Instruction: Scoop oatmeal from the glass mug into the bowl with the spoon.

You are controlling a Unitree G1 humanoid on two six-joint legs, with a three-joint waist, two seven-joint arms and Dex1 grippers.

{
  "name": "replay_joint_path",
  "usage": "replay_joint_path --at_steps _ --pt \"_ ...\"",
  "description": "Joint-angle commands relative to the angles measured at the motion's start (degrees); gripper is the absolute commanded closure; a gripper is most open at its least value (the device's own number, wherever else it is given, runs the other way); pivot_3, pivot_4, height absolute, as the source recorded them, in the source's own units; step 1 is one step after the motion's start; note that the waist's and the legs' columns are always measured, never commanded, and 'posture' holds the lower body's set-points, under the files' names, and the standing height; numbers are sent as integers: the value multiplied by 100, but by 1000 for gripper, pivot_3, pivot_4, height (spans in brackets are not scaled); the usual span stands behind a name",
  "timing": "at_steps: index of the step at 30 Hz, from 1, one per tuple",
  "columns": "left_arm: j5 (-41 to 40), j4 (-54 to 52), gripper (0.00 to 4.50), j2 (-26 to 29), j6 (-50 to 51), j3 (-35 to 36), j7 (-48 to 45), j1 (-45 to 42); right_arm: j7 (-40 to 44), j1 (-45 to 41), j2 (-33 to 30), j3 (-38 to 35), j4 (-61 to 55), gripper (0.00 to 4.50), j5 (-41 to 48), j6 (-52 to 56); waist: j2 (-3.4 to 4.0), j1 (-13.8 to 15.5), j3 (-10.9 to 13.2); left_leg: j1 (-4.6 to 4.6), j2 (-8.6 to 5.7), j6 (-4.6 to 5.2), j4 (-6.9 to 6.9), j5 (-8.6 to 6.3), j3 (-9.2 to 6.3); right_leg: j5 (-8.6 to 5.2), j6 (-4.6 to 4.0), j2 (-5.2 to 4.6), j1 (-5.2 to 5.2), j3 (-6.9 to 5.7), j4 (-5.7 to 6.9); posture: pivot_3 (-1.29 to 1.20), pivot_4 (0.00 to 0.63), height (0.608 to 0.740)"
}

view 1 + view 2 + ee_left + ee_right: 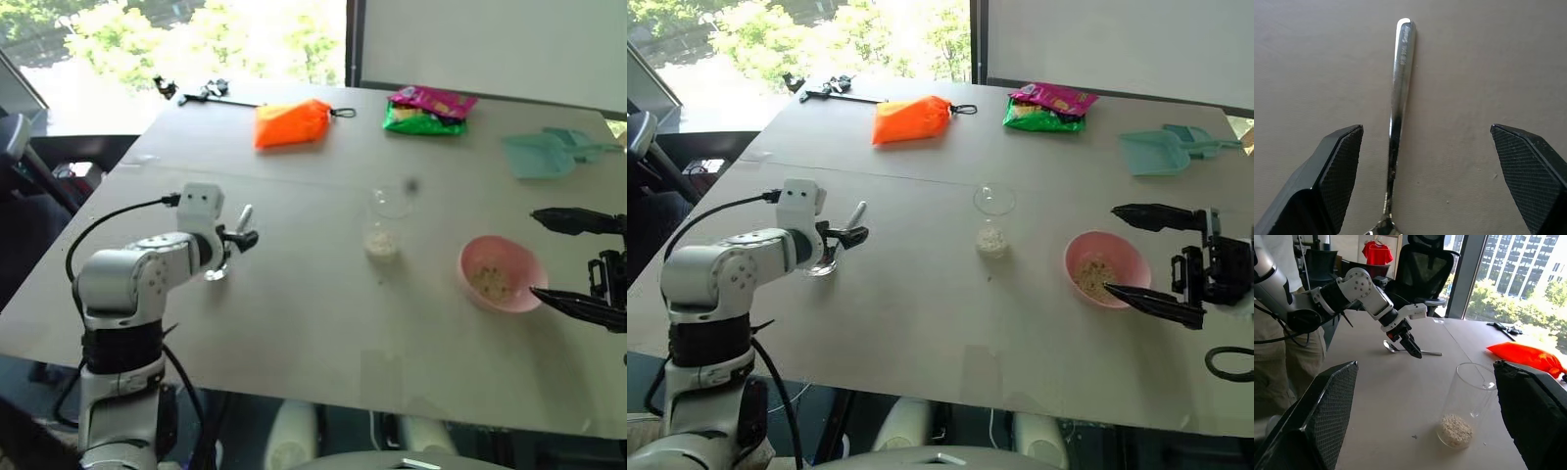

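Note:
The spoon (1400, 73) lies flat on the grey table (313, 323) at the left. My left gripper (240, 235) hangs just over it, open, with the handle between its fingers (1342, 161) and untouched. At the table's middle stands the glass mug (387, 220), with a little oatmeal (1455, 428) in its bottom. To its right sits the pink bowl (468, 257), holding some oatmeal (490, 282). Beside the bowl's right rim my right gripper (1109, 249) is open wide and pointing left, empty.
An orange pouch (291, 123), a snack packet (428, 110), a teal scoop (549, 152) and a black tool (201, 93) lie along the far side. A person (1273, 357) stands by the table's left edge, near an office chair (1425, 269).

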Motion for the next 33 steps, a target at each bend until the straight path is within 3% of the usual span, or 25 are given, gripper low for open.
replay_joint_path --at_steps 1,9,14,17,22,26,28,29,31,33 --pt "254 95 947 -49 348 238 209 -82 -81 43 15 -169 -150 0 42 -53 1 -6 0 1 0 0 1 0 0 0 0 0 0 0 5 0 150 740" --pt "582 337 4485 -13 197 231 118 72 -919 107 46 -182 -313 0 83 332 4 -6 -3 10 1 -1 6 0 4 0 -1 -2 0 7 16 0 150 740" --pt "841 238 4485 160 -468 93 36 174 -1986 -44 261 -151 -433 0 -269 301 8 -11 -5 11 2 -1 10 0 4 0 -1 -3 0 8 24 0 150 740" --pt "1008 33 4485 228 -1261 160 62 128 -2798 -104 8 47 -651 0 -575 839 5 -12 -3 11 5 -2 11 0 5 -1 -3 -4 -6 12 33 0 150 740" --pt "955 -240 4485 204 -3128 -8 -571 -374 -3786 -824 -56 34 -802 0 82 1565 -5 20 5 -16 13 -3 26 1 5 0 -5 -11 -20 11 33 0 150 740" --pt "985 -295 4485 157 -4484 -620 -1451 -882 -4878 -2042 -270 643 -995 0 638 2531 -4 23 5 -59 10 -2 56 1 -9 1 -3 -17 -41 -8 31 0 150 740" --pt "974 -266 4485 146 -5025 -932 -1961 -1058 -5804 -2981 -482 1196 -839 0 900 3599 -1 9 6 -86 8 -1 63 1 -14 2 -3 -17 -61 -11 31 0 150 740" --pt "916 -241 4485 129 -5233 -1041 -2223 -1103 -5990 -3421 -379 1414 -656 0 1160 3893 1 -16 7 -87 8 -1 63 1 -13 2 -3 -18 -63 -11 32 0 150 740" --pt "1001 -169 4485 182 -5965 -1445 -2902 -1178 -6884 -4290 489 1745 -109 0 1966 4174 -8 -55 2 -89 9 -1 62 1 -14 1 -5 -15 -66 -16 29 0 150 740" --pt "1079 -65 4485 187 -6366 -1608 -3200 -1212 -7508 -4668 952 1817 143 0 2291 4382 -3 -92 7 -91 9 -2 60 1 -20 1 -6 0 -66 -15 30 0 150 740"
